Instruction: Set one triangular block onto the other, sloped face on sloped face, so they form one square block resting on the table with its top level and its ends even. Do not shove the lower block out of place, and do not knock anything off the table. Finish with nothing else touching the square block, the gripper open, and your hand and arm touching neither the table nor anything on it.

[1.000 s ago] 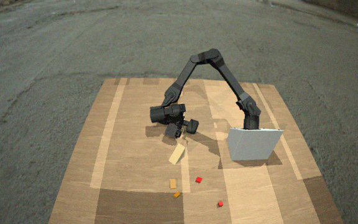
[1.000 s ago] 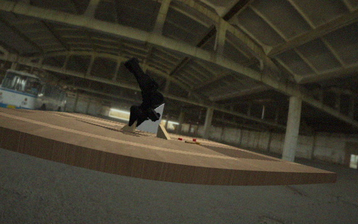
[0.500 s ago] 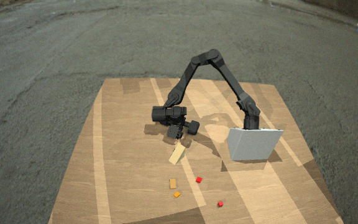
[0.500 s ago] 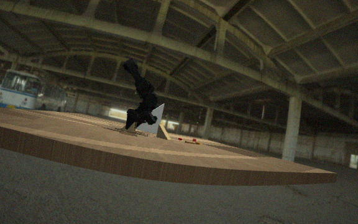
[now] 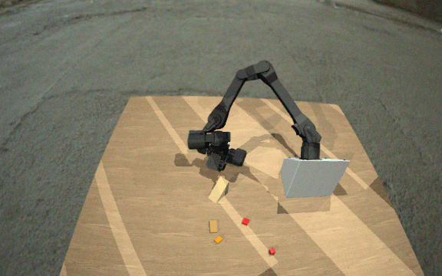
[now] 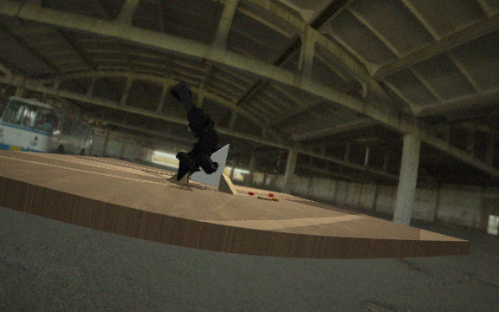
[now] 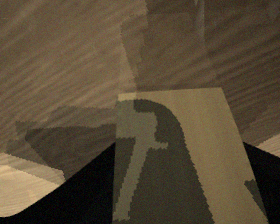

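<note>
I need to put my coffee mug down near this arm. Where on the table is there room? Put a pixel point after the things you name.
There looks to be room left of the tan block (image 5: pixel 213 226) in the top view, out toward the table's left edge. It is crowded around the pincer (image 5: pixel 221 169) (image 6: pixel 184 177) and the triangular block (image 5: pixel 218 189) (image 6: pixel 228 185) just below it.
</note>
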Tool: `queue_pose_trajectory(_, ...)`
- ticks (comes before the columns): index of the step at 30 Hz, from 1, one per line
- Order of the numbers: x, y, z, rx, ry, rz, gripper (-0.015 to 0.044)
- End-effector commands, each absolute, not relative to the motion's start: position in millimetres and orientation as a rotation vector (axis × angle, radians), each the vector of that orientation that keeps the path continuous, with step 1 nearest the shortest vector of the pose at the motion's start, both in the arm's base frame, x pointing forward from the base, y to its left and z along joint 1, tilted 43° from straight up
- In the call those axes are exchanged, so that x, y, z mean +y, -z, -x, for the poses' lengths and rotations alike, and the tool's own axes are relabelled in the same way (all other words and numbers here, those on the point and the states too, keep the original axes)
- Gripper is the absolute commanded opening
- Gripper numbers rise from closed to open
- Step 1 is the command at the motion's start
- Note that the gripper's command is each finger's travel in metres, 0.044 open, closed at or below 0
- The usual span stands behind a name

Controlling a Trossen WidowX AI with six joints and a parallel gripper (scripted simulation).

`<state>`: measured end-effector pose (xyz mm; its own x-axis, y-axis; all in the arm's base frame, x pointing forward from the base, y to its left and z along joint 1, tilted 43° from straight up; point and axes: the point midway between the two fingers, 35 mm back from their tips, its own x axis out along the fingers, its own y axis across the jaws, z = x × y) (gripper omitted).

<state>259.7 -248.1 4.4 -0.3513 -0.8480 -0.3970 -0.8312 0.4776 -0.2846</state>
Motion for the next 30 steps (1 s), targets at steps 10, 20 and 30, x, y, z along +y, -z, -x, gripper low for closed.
queue_pose_trajectory(10, -246.2, -6.6, -259.9, 2.231, 0.04, 1.388, 0.0)
queue_pose_trajectory(20, -244.8, -22.5, -255.3, 2.024, -0.135, 1.318, 0.0)
queue_pose_trajectory(30, -247.2, -39.6, -248.5, 1.806, -0.288, 1.235, 0.0)
